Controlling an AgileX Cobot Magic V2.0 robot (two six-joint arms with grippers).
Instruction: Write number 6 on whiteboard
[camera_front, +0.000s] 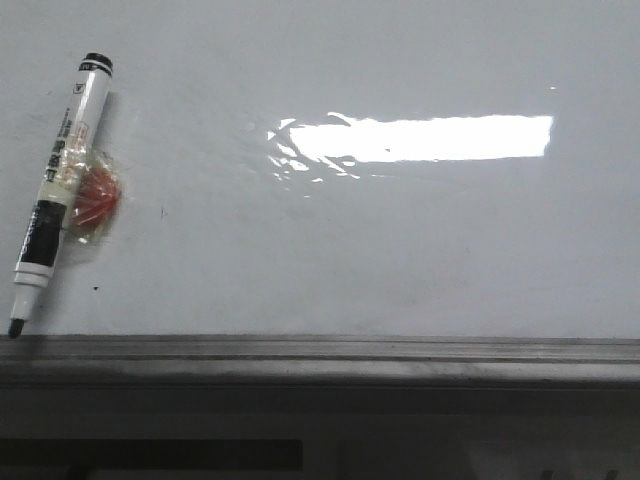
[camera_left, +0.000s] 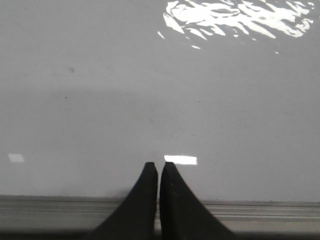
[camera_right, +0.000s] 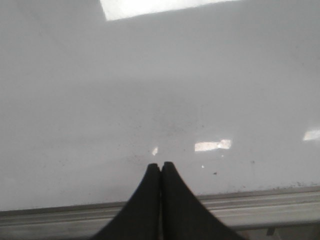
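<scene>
The whiteboard (camera_front: 400, 250) is glossy white and bare, with a bright rectangular glare (camera_front: 420, 138) and a grey metal edge rail (camera_front: 320, 350) along its near side. No number 6 shows on it. A black-and-white marker (camera_front: 60, 180) lies uncapped at the board's far left, tip toward the rail, with a red piece taped to it (camera_front: 97, 200). My left gripper (camera_left: 158, 166) is shut and empty over the rail and the blank board (camera_left: 150, 100). My right gripper (camera_right: 161, 165) is shut and empty over the blank board (camera_right: 150, 90) too. Neither gripper shows in the front view.
The rail also runs across the left wrist view (camera_left: 50, 212) and the right wrist view (camera_right: 60, 220). Small dark specks dot the board near the rail (camera_right: 215, 173). A dark strip lies below the rail in the front view (camera_front: 150, 455).
</scene>
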